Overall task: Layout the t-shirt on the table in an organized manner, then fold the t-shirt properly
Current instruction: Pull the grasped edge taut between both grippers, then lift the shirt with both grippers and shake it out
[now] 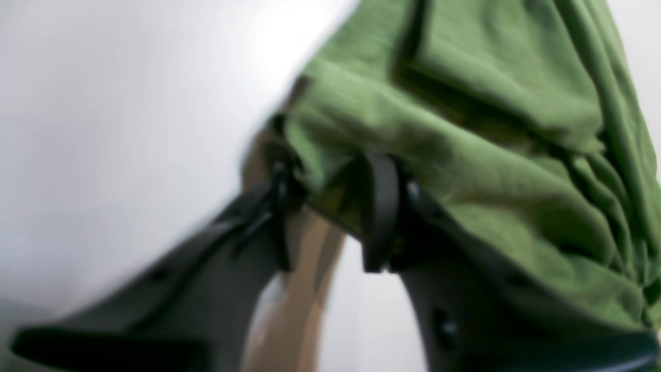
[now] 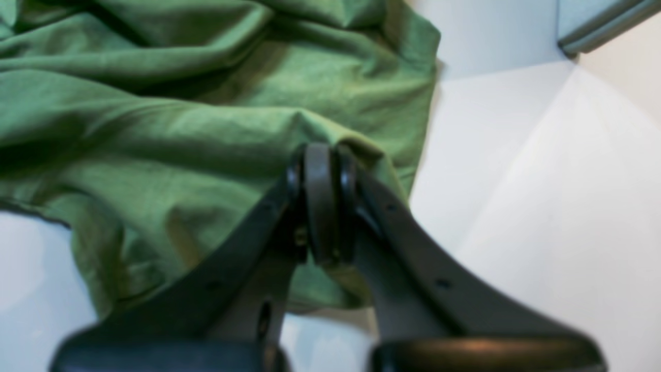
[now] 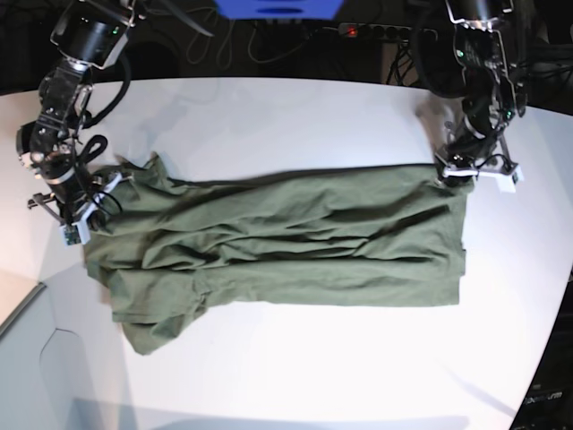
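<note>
I have the t-shirt (image 3: 295, 242) stretched lengthwise across the white desk (image 3: 295, 376), because a garment pulled taut between 2 held points flattens itself better than one pushed around. It lies roughly in the middle of the desk, still creased along its length, with a sleeve bunched at the near corner on my right side.

My right gripper (image 2: 323, 206) is pinched together on a raised fold at the shirt's edge; from the wrist view its pads meet with green cloth caught between them. I hold that end as the anchor, so the cloth cannot slide when the other end is drawn.

My left gripper (image 1: 330, 206) sits at the opposite far corner. Its fingers (image 1: 379, 206) stand a little apart with a fold of cloth between them, but the wrist view is blurred, and I cannot tell whether they actually clamp the cloth or only straddle it.

I judge this is still the laying-out stage: the body is long and mostly flat, yet the wrinkles and the folded sleeve need spreading before any fold is sensible. The risk is that a weak left grip slips as tension builds.
</note>
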`<move>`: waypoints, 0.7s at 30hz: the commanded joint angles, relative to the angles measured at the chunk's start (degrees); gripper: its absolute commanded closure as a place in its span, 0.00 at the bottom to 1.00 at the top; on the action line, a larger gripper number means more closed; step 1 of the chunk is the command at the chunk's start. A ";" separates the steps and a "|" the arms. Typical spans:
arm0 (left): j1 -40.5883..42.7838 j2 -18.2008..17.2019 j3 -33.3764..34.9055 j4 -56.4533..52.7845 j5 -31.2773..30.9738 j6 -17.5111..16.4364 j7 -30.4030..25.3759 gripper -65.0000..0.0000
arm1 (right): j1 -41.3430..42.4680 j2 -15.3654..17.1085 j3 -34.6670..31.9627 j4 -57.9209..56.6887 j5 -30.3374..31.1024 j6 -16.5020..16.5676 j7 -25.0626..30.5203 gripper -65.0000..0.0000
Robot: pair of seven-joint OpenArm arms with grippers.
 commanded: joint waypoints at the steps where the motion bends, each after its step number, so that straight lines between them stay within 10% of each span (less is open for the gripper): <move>1: -0.16 -0.86 0.53 0.77 -0.31 -0.12 -0.41 0.88 | 0.84 0.82 0.17 1.02 0.84 -0.53 1.29 1.00; 3: 0.37 -1.30 0.89 1.74 -0.39 -0.12 -0.32 1.00 | -0.13 0.82 0.26 1.20 0.75 -0.53 1.29 1.00; 21: 10.56 0.02 -7.64 30.57 -0.39 -0.21 -0.68 1.00 | -13.58 0.46 0.26 23.26 1.28 -0.53 1.64 1.00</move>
